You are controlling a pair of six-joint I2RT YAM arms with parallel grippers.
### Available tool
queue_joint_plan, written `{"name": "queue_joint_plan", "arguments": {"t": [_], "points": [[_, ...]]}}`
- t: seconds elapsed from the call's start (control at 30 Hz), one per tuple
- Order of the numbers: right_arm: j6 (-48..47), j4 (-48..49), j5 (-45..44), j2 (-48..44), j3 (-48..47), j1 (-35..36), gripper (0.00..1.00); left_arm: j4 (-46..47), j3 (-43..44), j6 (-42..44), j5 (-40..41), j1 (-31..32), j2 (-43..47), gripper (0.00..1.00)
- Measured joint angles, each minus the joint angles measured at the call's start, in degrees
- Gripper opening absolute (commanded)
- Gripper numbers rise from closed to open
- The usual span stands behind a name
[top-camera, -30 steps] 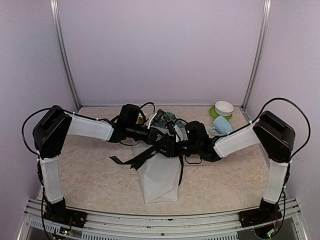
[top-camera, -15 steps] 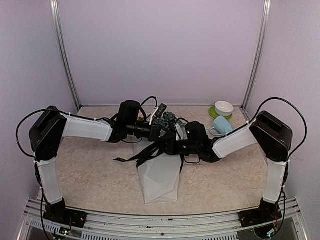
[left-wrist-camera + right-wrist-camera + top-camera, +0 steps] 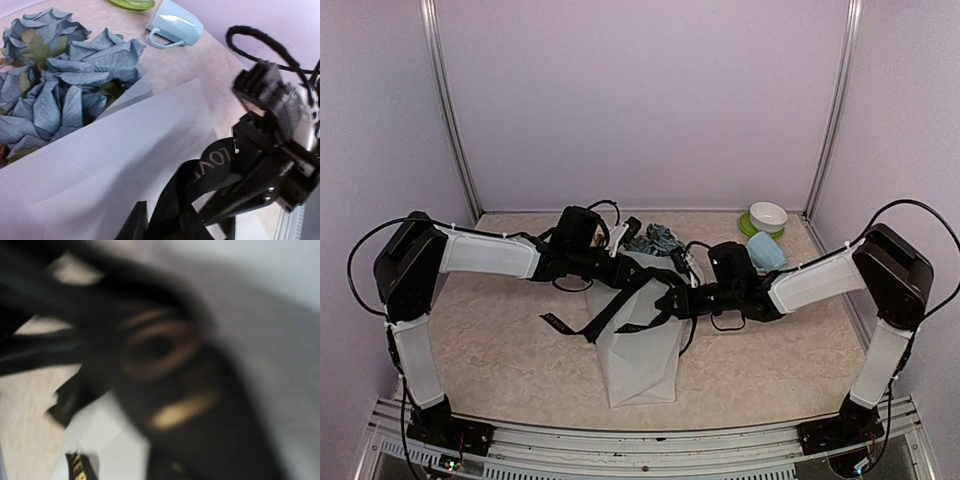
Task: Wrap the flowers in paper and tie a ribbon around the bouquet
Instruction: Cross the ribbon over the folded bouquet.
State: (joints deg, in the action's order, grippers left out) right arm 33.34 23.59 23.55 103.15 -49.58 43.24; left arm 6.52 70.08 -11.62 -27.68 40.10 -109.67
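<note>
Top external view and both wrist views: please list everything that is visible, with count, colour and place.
flowers: one bunch, blue, at the far end of the paper cone
paper: one sheet, frosted white, rolled as a cone, table centre
ribbon: one, black with light lettering, across the paper
mug: one, light blue, far right
bowl: one, white, on the plate
plate: one, green, far right corner
table: one, beige
left gripper: black, beside the flowers
right gripper: black, shut on the ribbon

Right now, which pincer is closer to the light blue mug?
Right. The right pincer, shut on the ribbon, sits a little left of the mug; the left pincer is farther left, over the bouquet.
</note>
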Motion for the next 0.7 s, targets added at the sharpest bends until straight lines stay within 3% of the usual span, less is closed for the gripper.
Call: {"name": "queue_joint_plan", "arguments": {"t": [0.13,0.2,0.33,0.5,0.53,0.6,0.63,0.7], "points": [[-3.0,-5.0,3.1,-0.3,-0.9,-0.9,0.0,-3.5,0.5,2.7,5.5,0.5,0.0,0.7],[-3.8,-6.9,4.3,0.6,-1.3,-2.0,0.0,-4.7,0.4,3.8,6.9,1.1,0.2,0.97],[-4.4,-9.6,5.5,3.7,-2.1,-4.1,0.0,-5.3,-2.1,4.5,9.0,1.7,3.8,0.99],[-5.0,-11.5,6.4,6.6,-3.1,-4.7,0.0,-5.1,-9.0,2.9,14.7,1.9,16.4,0.99],[-5.2,-11.7,6.5,6.6,-3.2,-4.7,0.0,-4.9,-11.0,2.6,16.3,2.0,19.7,0.92],[-5.4,-12.1,6.9,6.6,-3.7,-4.7,0.0,-4.6,-15.8,1.5,19.2,2.5,26.0,0.4],[-5.5,-12.2,7.0,6.6,-3.9,-4.7,0.0,-4.7,-17.6,0.4,20.2,2.6,28.1,0.24],[-5.7,-12.4,7.3,6.6,-4.3,-4.7,0.0,-6.2,-21.5,-1.8,23.1,2.8,31.3,0.2]]}}
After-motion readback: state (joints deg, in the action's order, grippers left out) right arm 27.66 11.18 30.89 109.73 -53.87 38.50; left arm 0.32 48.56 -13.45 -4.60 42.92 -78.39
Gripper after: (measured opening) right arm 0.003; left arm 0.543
